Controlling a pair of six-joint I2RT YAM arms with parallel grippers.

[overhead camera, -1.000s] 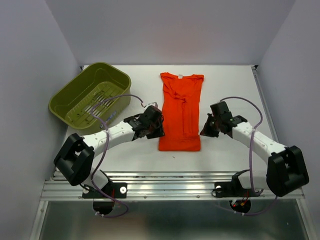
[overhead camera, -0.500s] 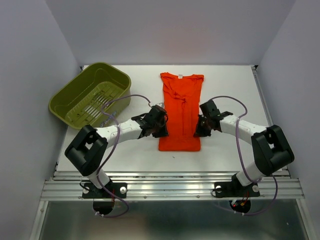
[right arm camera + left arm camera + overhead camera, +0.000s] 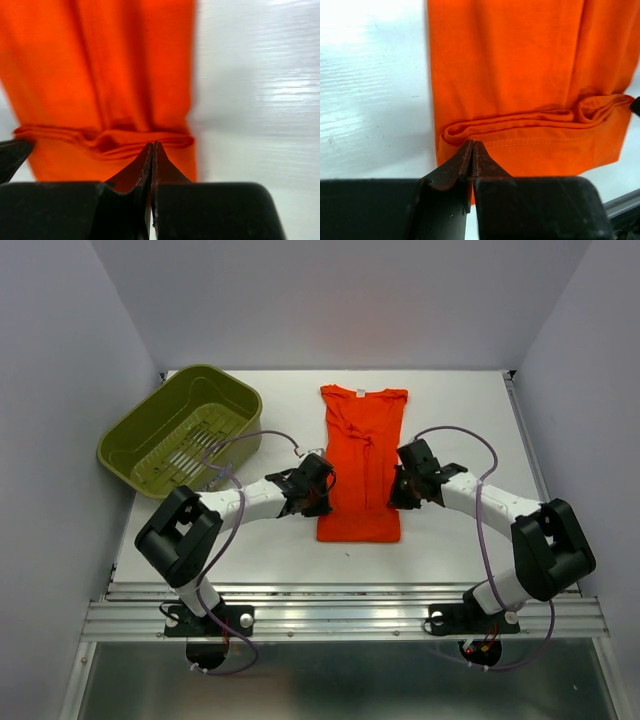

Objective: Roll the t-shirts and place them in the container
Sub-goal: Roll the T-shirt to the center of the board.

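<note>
hem first: the t-shirt (image 3: 362, 465) lies as a long folded strip up the middle of the table (image 3: 460, 420), hem toward the near edge, collar toward the far edge. just beyond the hem a low ridge (image 3: 520, 119) of bunched cloth crosses the strip. our left hand (image 3: 472, 145) has its fingers pressed together at the ridge's left end, and our right hand (image 3: 151, 146) is likewise shut near its right end. whether either has cloth nipped between the tips we cannot tell. to roll well, we judge both hands should catch the same fold, lift only a little, and travel toward the collar together so the roll stays square. the basket (image 3: 180, 440) sits toward the far left corner, well apart.
</note>
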